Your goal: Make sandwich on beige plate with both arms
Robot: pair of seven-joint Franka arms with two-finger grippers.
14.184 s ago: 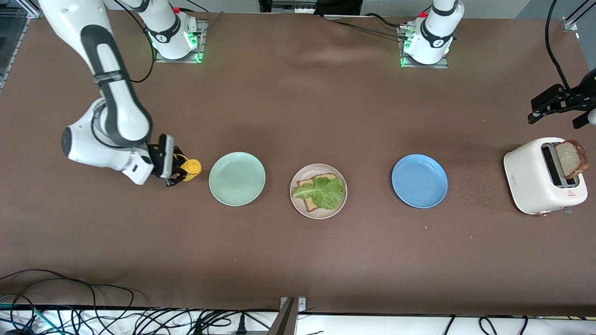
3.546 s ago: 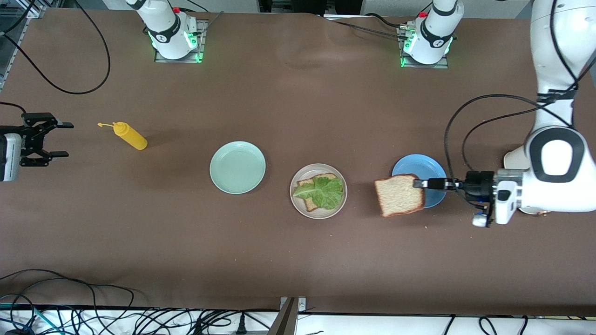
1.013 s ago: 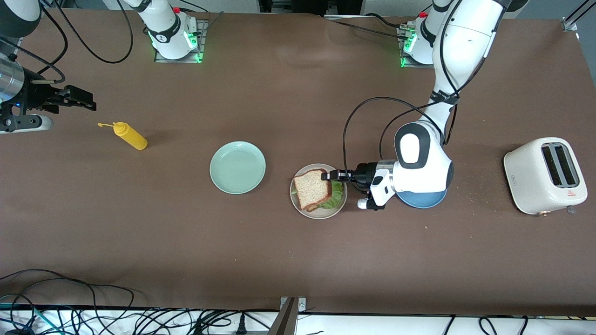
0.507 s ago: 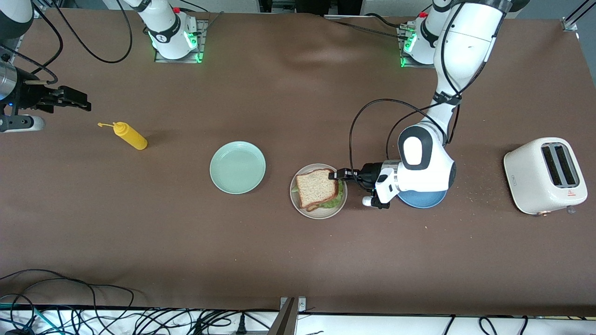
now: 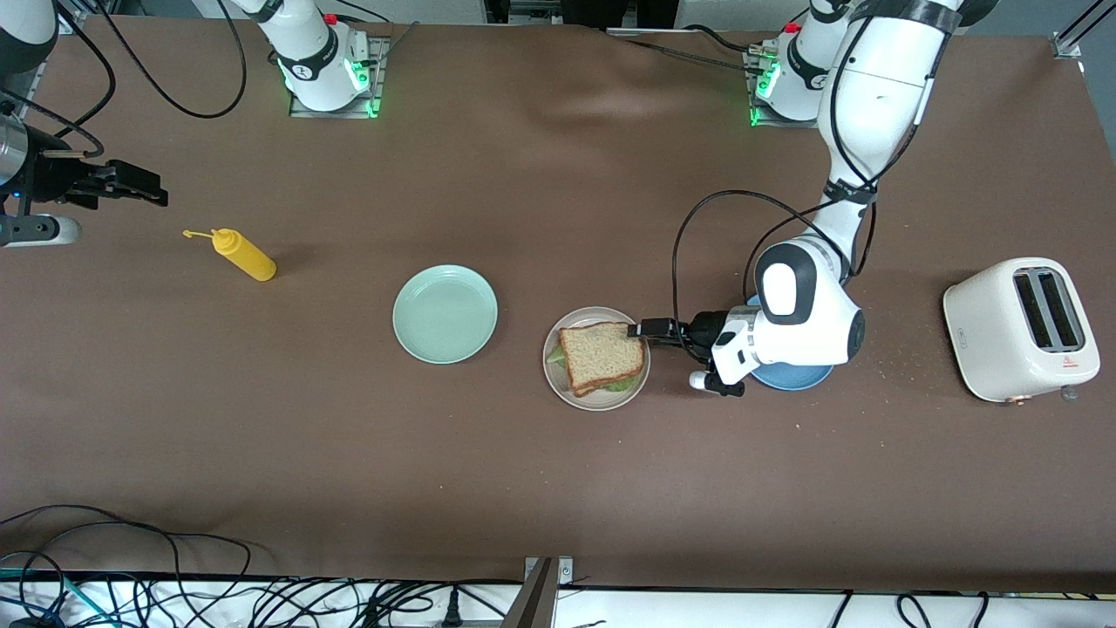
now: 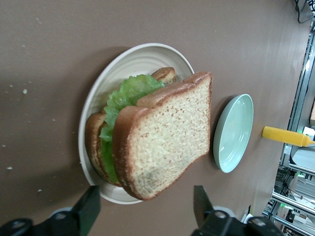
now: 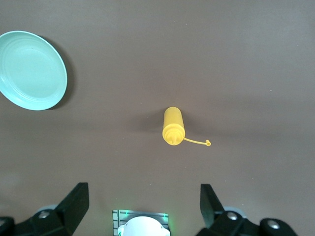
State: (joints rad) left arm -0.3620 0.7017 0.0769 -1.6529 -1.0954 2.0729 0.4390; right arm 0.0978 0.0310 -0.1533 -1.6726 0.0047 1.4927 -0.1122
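The sandwich (image 5: 603,356) lies on the beige plate (image 5: 596,399) at mid-table: a brown bread slice (image 6: 167,137) on top, green lettuce (image 6: 125,96) under it, and a lower slice (image 6: 93,142) showing at the edge. My left gripper (image 5: 645,330) hovers low at the plate's rim toward the left arm's end. It is open, its fingers (image 6: 91,209) wide apart and touching nothing. My right gripper (image 5: 144,187) waits open in the air over the right arm's end of the table, nothing between its fingers (image 7: 74,201).
A mint green plate (image 5: 445,314) sits beside the beige plate toward the right arm's end. A blue plate (image 5: 798,380) lies mostly under my left arm. A white toaster (image 5: 1020,330) stands at the left arm's end. A yellow squeeze bottle (image 5: 244,255) lies near my right gripper.
My left gripper has opened and let go of the top bread slice, which has settled flat on the lettuce. The gripper has drawn back a little toward the blue plate. My right arm has risen and opened its gripper.
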